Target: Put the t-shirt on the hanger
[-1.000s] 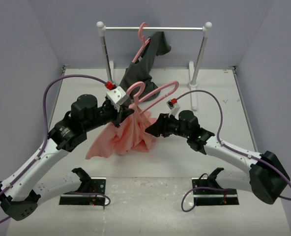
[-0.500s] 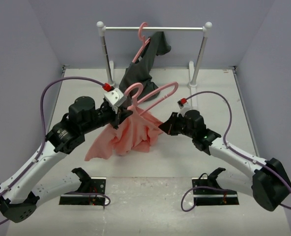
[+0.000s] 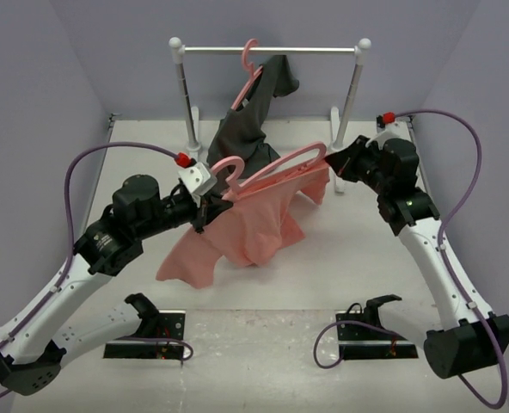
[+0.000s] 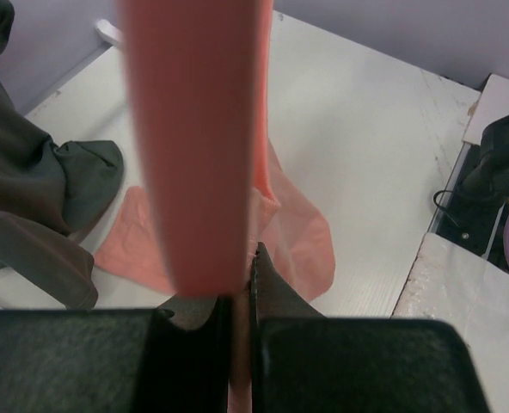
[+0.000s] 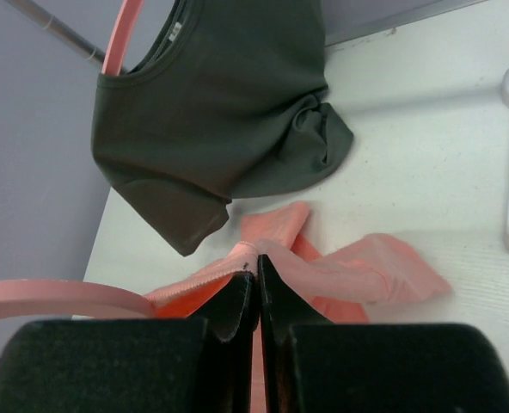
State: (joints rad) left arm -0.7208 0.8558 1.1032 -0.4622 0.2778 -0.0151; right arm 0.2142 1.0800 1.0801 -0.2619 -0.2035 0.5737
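The left gripper [image 3: 208, 206] is reaching in from the left side of the table [image 3: 366, 258], and its jaws are clenching the pink hanger [image 3: 280, 162] close to the base of the hook. The left wrist view is showing the two fingers pressed almost together on a thin pink strip. The hanger is being held above the table, tilted, with its hook pointing up beside the left gripper and its long arm rising toward the right.

The salmon-pink t-shirt [image 3: 246, 228] is draping from the hanger's arm. Its upper edge is stretching along that arm while its lower folds are trailing down and resting on the table in front of the left arm.

Behind, a dark grey garment [image 3: 246, 120] is hanging from a second pink hanger [image 3: 248, 82] on the rail [image 3: 306, 50] of a white rack, with its lower end hanging free above the table.

At the right, the right gripper [image 3: 334, 165] is holding the far end of the t-shirt just beside the hanger's tip. In the right wrist view its jaws are pinching a hemmed edge of the pink cloth tightly.
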